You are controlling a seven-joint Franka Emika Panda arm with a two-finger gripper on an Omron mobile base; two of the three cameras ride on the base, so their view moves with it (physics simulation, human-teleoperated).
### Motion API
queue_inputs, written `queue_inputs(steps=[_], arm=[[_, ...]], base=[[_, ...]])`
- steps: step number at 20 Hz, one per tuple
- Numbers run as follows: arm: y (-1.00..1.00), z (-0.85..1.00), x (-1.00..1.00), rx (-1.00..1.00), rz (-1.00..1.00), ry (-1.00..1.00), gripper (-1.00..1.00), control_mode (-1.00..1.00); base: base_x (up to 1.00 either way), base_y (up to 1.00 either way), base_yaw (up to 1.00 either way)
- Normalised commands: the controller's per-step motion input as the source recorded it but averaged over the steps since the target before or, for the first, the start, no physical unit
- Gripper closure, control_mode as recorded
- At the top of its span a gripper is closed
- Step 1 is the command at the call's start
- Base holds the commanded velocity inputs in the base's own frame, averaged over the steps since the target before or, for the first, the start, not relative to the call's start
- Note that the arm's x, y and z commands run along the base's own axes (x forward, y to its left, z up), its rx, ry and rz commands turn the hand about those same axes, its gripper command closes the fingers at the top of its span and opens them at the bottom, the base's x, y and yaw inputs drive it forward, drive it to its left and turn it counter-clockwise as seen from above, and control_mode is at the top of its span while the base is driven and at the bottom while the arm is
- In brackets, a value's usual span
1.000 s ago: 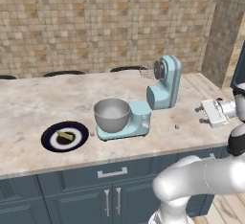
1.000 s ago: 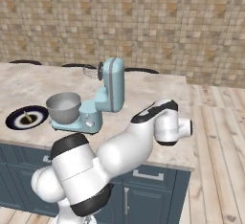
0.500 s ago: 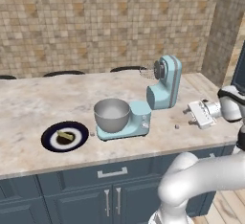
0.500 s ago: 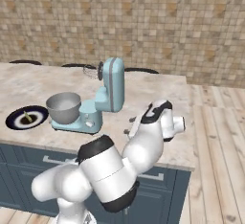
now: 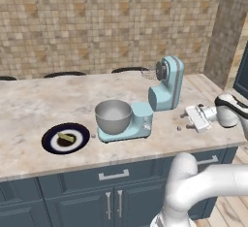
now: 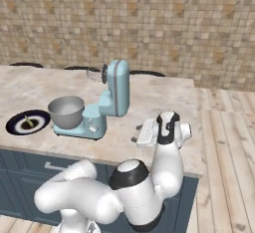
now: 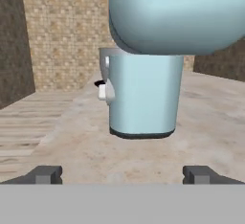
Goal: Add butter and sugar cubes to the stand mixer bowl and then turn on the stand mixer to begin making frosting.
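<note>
On the surface [image 5: 38,109], the claw [image 5: 197,118] is held spread wide and empty beside the mixer [image 5: 164,88], while the butter [image 5: 66,137] is seen well beyond it, on the plate [image 5: 51,142] past the bowl [image 5: 113,116].

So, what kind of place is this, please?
Most likely a home kitchen, computer-rendered. A marble-look counter tops dark blue cabinets, a light blue stand mixer with its metal bowl sits there, and a tan tiled wall stands behind.

Brushed-metal bowl [image 5: 114,116], marble-look counter [image 5: 38,105]
</note>
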Motion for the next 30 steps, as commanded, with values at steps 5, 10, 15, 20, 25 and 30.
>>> queue_inputs(steps=[5,10,15,20,25,30], arm=[[0.19,-0.24,0.05,-0.03,0.0,0.0,-1.0,-1.0],[0.25,-0.21,0.0,-0.08,0.0,0.0,-1.0,-1.0],[0.07,-0.17,0.0,-0.09,0.0,0.0,-1.0,-1.0],[0.0,-0.13,0.11,-0.05,-0.01,0.0,-1.0,-1.0],[0.0,-0.08,0.18,-0.03,-0.01,0.0,-1.0,-1.0],[0.0,-0.09,0.16,-0.03,-0.01,0.0,-1.0,-1.0]], base=[[0.0,0.0,0.0],[0.0,0.0,0.0],[0.0,0.0,0.0],[0.0,0.0,0.0],[0.0,0.0,0.0],[0.0,0.0,0.0]])
